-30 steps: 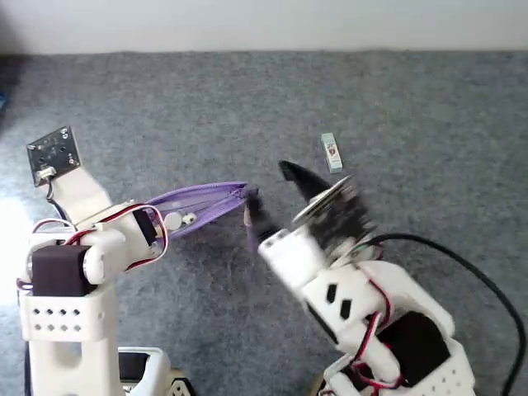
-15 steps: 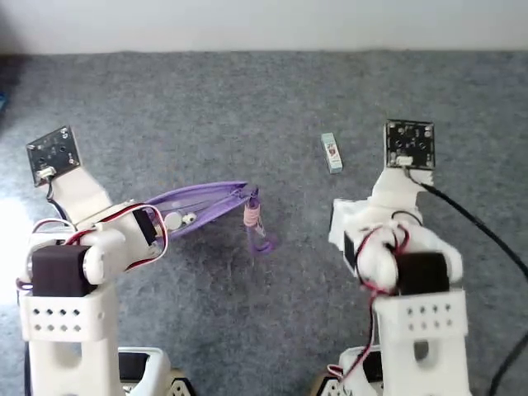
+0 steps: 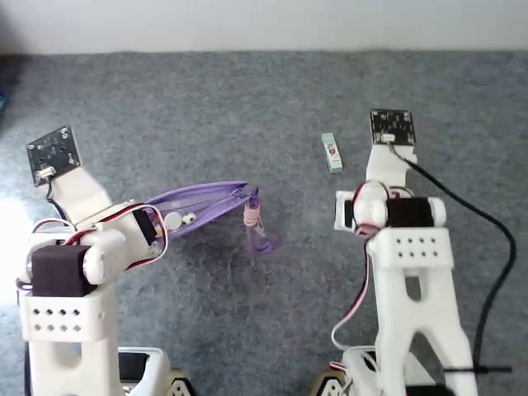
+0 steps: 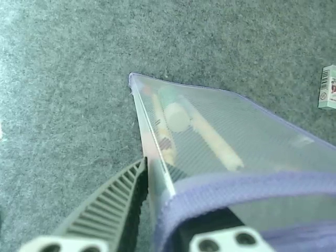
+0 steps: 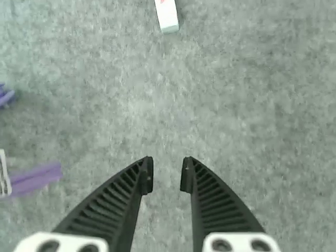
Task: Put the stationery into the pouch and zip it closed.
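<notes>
A: Grey carpeted surface (image 3: 165, 99), pale wall (image 3: 247, 25) along the top of the high view. How far along, d'you reckon?

B: Partway, imo. Pouch (image 3: 198, 204) sits left of centre in the high view. It's held at one end by the left gripper (image 4: 163, 220), fingers clamped on its purple edge. Thru the mesh side, the left wrist view shows pens (image 4: 210, 137) and a round white bit (image 4: 176, 116) already inside.

A: What's left?

B: One small white box-shaped item (image 3: 331, 153), prob. an eraser, lies on the surface upper right of centre, well apart from the pouch. It needs to go in, then the zip. Right gripper (image 5: 165, 173) hangs over bare carpet w/ fingers a little apart, nothing btwn them. The item is ahead of it, not touching.

A: Zip open or shut?

B: Can't tell. Pink tag (image 3: 252, 214) and purple loop (image 3: 262, 243) lie at the pouch's right end in the high view, but the zip line itself is too thin to read. Left arm (image 3: 91, 239) covers the pouch's left end, and the left wrist view cuts off part of the pouch. Can't count the pens either, they overlap behind the mesh.
</notes>
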`<state>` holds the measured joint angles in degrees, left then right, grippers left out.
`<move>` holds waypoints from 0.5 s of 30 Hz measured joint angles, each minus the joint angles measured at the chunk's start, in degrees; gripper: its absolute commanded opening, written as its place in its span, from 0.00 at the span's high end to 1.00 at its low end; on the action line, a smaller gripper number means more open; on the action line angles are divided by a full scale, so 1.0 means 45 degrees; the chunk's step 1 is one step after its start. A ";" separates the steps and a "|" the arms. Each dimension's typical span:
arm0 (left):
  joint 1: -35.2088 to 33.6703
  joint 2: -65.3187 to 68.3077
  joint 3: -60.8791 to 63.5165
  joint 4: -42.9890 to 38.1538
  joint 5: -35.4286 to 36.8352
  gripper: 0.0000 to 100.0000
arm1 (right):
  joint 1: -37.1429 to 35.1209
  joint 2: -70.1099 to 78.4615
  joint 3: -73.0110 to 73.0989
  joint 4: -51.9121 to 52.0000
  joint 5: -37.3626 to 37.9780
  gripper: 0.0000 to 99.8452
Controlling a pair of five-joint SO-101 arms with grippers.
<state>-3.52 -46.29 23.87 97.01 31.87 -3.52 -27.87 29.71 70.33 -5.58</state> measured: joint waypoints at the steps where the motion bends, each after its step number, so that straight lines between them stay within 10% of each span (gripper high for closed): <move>1: 0.0000 0.0000 0.0000 0.0000 0.0000 0.99 | 0.0039 0.0410 -0.0391 0.0000 0.0020 0.91; 9: 0.0000 0.0000 0.0000 0.0000 0.0000 0.99 | 0.1074 0.4923 -0.5294 0.0371 0.0078 0.90; 15: 0.0000 0.0000 0.0000 0.0000 0.0000 0.99 | 0.1016 0.9221 -0.9670 0.1836 0.0078 0.67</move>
<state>-3.52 -46.29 23.87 97.01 31.87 1.05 13.63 -13.80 78.59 -5.23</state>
